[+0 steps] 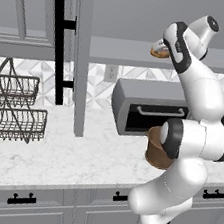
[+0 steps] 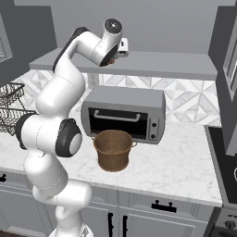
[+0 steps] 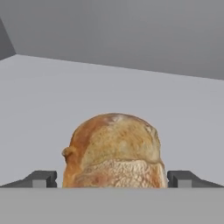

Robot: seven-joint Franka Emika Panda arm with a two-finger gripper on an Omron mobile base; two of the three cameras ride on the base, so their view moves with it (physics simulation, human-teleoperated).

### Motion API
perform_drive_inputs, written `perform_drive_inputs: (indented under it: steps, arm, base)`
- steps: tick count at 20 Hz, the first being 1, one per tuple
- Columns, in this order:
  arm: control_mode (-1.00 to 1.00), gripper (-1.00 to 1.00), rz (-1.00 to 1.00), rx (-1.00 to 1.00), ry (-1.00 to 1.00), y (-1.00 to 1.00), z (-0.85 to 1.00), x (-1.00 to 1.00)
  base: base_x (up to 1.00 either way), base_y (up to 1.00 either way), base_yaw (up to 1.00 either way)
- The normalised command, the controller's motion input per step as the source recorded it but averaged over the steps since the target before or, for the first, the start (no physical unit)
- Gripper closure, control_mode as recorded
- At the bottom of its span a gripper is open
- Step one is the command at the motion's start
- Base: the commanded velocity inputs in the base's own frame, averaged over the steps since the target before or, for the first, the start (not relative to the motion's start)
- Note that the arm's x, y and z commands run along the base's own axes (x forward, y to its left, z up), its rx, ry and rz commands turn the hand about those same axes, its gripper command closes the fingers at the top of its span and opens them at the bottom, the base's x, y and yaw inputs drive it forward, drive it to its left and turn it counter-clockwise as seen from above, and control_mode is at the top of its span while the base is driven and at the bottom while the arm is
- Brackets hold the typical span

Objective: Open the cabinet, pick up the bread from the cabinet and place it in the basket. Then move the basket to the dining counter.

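The cabinet stands open, its door point(image 1: 79, 54) swung out at the left and its grey shelf point(image 2: 162, 65) bare apart from the bread. The bread point(image 3: 114, 148), a golden-brown bun, lies on that shelf, and it also peeks out beside my arm point(image 1: 160, 52). My gripper point(image 3: 113, 179) is open and reaches onto the shelf, with one fingertip point(image 3: 41, 178) on each side of the bun. The round woven basket point(image 2: 112, 149) stands on the marble worktop below, in front of the toaster oven. The dining counter is out of view.
A grey toaster oven point(image 2: 125, 113) sits against the wall under the shelf. A dark wire two-tier rack point(image 1: 13, 110) stands on the worktop at the left. A stove edge point(image 2: 222, 152) borders the worktop on the right.
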Motion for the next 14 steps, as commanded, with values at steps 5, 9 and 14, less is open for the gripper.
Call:
perform_drive_inputs:
  steps: [5, 9, 14]
  arm:
    - [-1.00, 1.00, 0.03, 0.00, 0.00, 0.14, -0.07, 0.03]
    - [-1.00, 1.00, 0.00, 0.00, -0.08, 0.03, 0.00, 0.00]
    - [-1.00, 1.00, 0.00, 0.00, -0.22, 0.00, 0.00, -0.07]
  base:
    - [0.00, 0.00, 0.00]
    - [0.00, 0.00, 0.00]
    - [0.00, 0.00, 0.00]
